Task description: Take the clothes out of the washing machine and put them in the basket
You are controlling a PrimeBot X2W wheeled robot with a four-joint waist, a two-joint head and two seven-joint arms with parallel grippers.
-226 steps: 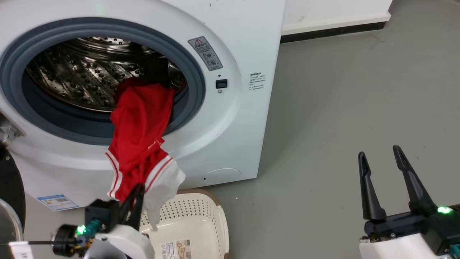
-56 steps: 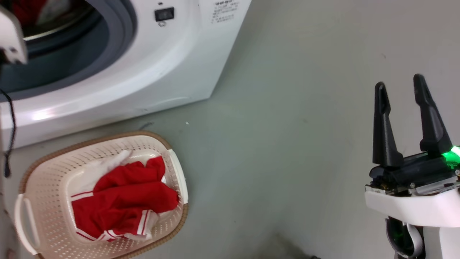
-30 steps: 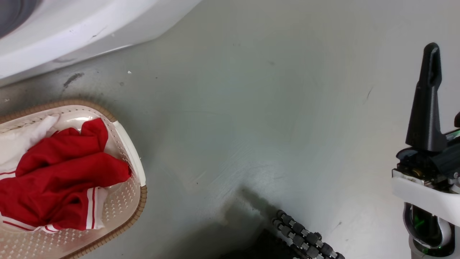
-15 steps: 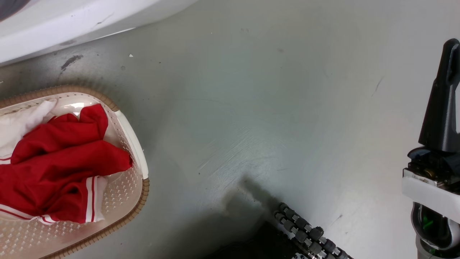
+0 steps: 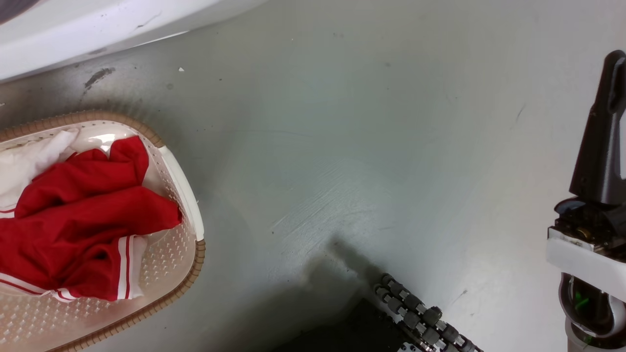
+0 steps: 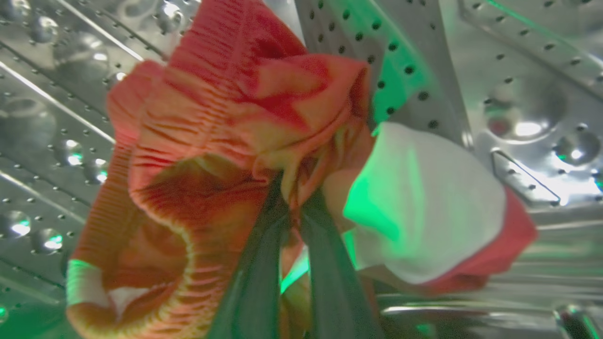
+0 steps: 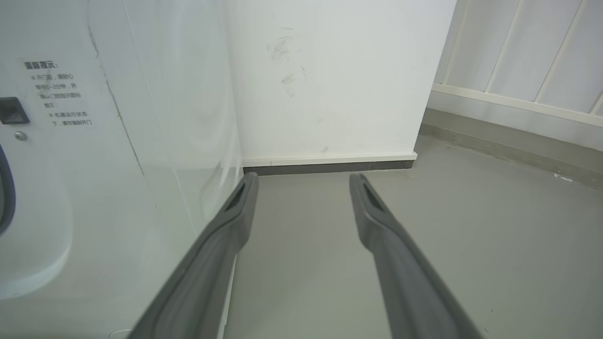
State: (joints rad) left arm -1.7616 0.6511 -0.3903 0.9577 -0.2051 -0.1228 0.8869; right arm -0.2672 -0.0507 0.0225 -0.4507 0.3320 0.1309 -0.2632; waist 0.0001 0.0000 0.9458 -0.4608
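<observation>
Right, nearest to me, on the left wrist view, my left gripper (image 6: 294, 197) is clenched on a red garment (image 6: 212, 117). The two fingers are drawn together with a fold of ribbed cloth pinched between their tips. The rest of the piece bunches above and to both sides of them, with a white patch (image 6: 424, 202) on one side. Just behind the cloth is the perforated steel drum (image 6: 518, 70), so this grip is inside the washing machine (image 5: 73, 34). The garment looks lifted off the drum wall, though blur keeps me from saying it hangs free all round.

As I judge it, the coming move turns on this: the way out is backward along the fingers, through the washing machine's opening, then down. The basket (image 5: 195, 254) stands on the floor (image 5: 367, 146) just in front of the washing machine's foot, on my left arm's side. It already holds red clothes (image 5: 88, 220) with white stripes. Bare perforated bottom shows at the end away from the washing machine, so I would aim the drop there.

Farther off, my right gripper (image 7: 304, 178) has its fingers spread with nothing between them. It points along the floor past the washing machine's side corner toward the wall (image 7: 330, 84), well apart from the basket. The left arm is both the nearer one and the one carrying, so I expect the right to stay idle. My worry is the trailing cloth catching on the washing machine's opening as I pull back.
</observation>
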